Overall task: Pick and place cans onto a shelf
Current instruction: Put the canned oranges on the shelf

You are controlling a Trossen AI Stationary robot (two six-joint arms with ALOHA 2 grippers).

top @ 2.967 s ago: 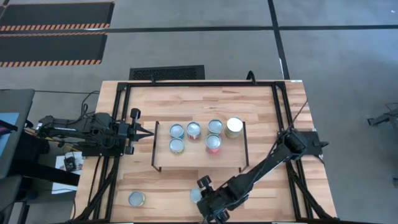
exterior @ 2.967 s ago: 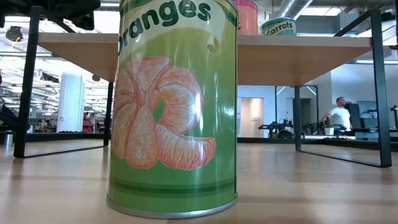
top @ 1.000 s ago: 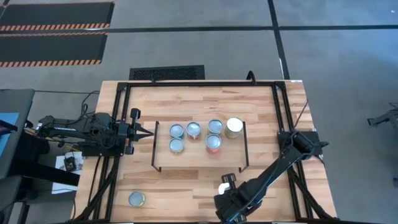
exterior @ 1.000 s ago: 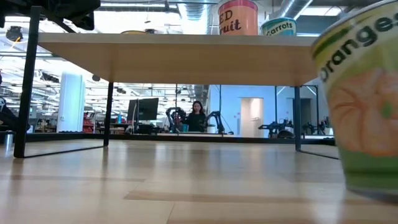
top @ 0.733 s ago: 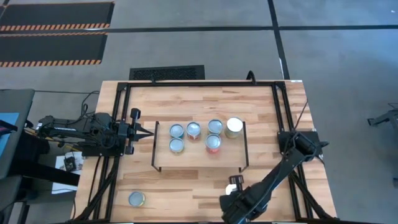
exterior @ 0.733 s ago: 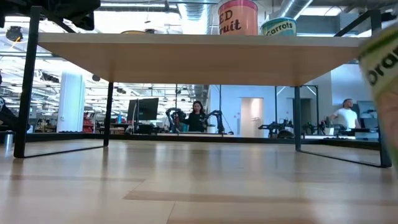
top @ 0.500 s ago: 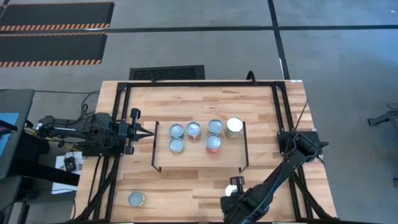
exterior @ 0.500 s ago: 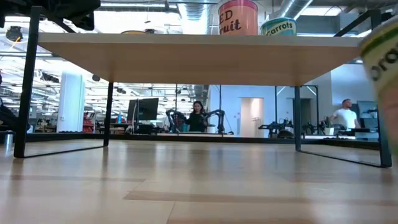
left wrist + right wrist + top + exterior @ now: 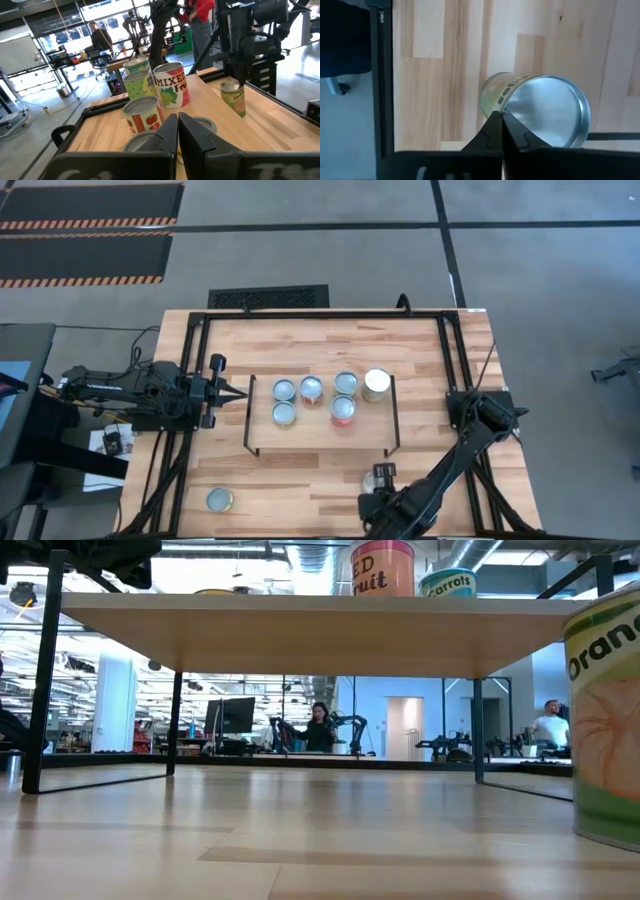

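An orange-labelled green can (image 9: 383, 473) (image 9: 605, 720) stands upright on the table, near the front edge and just in front of the shelf's right end. My right gripper (image 9: 500, 117) is shut and comes down beside its silver top (image 9: 547, 107). The shelf (image 9: 310, 436) (image 9: 300, 635) carries several upright cans (image 9: 312, 388) (image 9: 167, 90). Another can (image 9: 220, 500) stands on the table at the near left. My left gripper (image 9: 243, 392) (image 9: 177, 127) is shut and waits level at the shelf's left end, touching nothing. My right gripper meets the orange-labelled can with its shut fingertips (image 9: 498, 116) at the top rim (image 9: 504, 109), on the can's near side. The fingers come from above, pointing down. The can stands upright with its base on the table.
The table's black frame rail (image 9: 382, 80) and near edge run close by the can. The shelf's nearest thin black leg stands just beyond it. Bare tabletop lies under the shelf and to its right. People show in the room beyond.
My right gripper has moved toward the table's right edge and is now shut. The orange-labelled can has gone with it along the table to the right and now stands upright.
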